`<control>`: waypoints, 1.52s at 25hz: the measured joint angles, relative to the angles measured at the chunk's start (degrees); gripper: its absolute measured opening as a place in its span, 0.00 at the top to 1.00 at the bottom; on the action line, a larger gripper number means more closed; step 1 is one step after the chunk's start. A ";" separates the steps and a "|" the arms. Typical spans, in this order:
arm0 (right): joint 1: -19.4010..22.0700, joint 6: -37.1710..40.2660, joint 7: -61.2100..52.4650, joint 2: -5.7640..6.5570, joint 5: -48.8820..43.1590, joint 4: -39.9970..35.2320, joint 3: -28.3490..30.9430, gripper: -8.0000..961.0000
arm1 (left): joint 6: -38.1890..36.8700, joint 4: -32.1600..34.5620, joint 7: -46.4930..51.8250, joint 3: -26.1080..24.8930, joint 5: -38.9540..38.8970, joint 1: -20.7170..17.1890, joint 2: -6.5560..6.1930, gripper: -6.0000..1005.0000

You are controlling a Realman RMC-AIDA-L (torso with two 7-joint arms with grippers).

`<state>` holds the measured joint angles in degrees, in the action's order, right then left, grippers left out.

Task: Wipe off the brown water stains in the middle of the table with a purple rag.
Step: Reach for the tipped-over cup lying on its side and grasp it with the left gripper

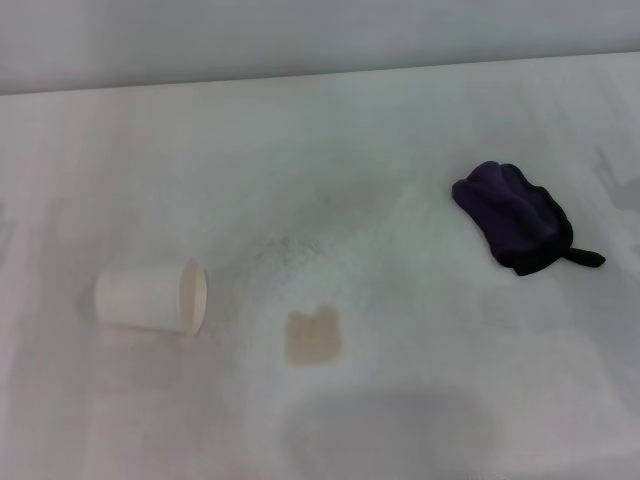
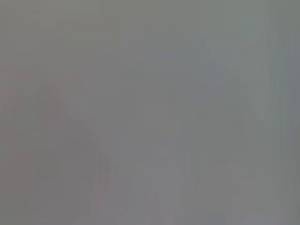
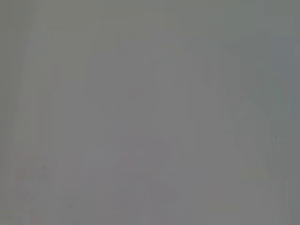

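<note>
So far nothing has touched the job: no arm or gripper shows in the head view, and both wrist views give only a flat grey blur, so whether either gripper's fingers are apart or together cannot be told. The purple rag (image 1: 515,217) lies bunched in the upper right of the frame on the white table (image 1: 330,130), its short black tail pointing right. The brown stain (image 1: 314,337), a small pale tan blotch with a notched top edge, sits just below the middle of the frame, well apart from the rag. A white paper cup (image 1: 152,296) lies on its side at the lower left, its mouth turned toward the stain, near it but not touching. A faint grey speckled smudge (image 1: 285,250) lies above the blotch.

The step in hand looks like the very first one, fetching the rag. The next move calls for a gripper to come down over the cloth, close on its bulk rather than the tail, and carry it down and left to the blotch without knocking the cup.
</note>
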<state>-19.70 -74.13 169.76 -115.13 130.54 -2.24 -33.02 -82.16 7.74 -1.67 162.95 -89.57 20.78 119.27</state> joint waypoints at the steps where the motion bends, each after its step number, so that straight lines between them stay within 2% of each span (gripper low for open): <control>1: 0.01 -0.04 -0.01 0.00 -0.01 0.08 -0.05 0.19 | 0.00 0.00 0.00 0.00 0.01 -0.07 0.00 0.13; 15: 0.05 0.05 -0.37 0.00 -0.03 0.90 -0.29 0.19 | 0.10 -0.35 -0.08 0.09 0.93 -0.22 0.00 0.13; 19: -0.17 0.05 -0.23 0.00 -0.03 1.14 -0.30 0.19 | 2.62 -0.43 1.94 0.09 2.83 0.56 -0.28 0.13; 23: -0.37 0.05 -0.17 0.00 -0.07 1.06 -0.30 0.19 | 7.76 -4.47 10.79 0.09 9.62 3.36 -0.65 0.13; 28: -0.72 0.05 -0.09 0.00 -0.11 1.11 -0.30 0.19 | 9.05 -13.29 24.98 0.10 22.38 7.04 -0.70 0.13; 34: -0.92 0.04 -0.04 -0.03 -0.12 1.06 -0.30 0.19 | 7.50 -24.91 41.98 0.09 37.58 11.96 -0.71 0.13; 38: -1.22 0.16 0.01 -0.09 -0.11 1.10 -0.39 0.19 | 2.22 -33.07 50.75 0.11 45.79 14.47 -0.75 0.13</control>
<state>-20.92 -73.97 169.77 -115.22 130.42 -1.14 -33.40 -79.94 -25.33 49.08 163.06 -43.78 35.25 118.52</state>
